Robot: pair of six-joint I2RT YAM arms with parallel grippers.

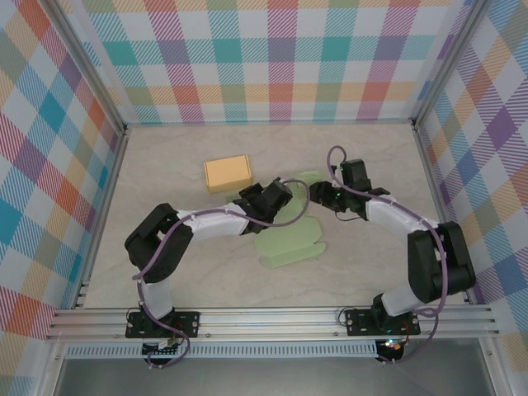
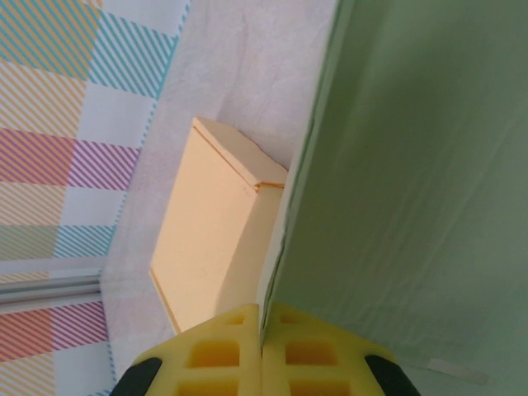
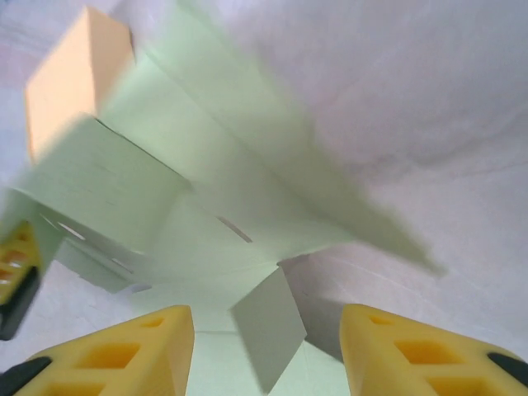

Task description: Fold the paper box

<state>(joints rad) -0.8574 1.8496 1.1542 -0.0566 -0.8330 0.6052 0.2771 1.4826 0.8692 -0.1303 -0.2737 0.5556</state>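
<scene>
Over the pale table (image 1: 165, 165), left end effector (image 2: 262, 322) pinches the green paper box (image 2: 412, 165); right end effector (image 3: 266, 323) stands spread

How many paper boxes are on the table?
2. An orange box, already folded, sits toward the back of the table. A green box, not yet folded, lies in the middle. I see no others.

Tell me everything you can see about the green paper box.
The green paper box is a pale green blank of thin card, not yet folded, with creases, flaps and a small slot. Its near part lies flat on the table in the middle of the workspace, and its far part is lifted. The left pincer is shut on one edge, holding that panel upright beside the orange box. A small flap stands between the fingers of the open right pincer, apparently untouched.
</scene>
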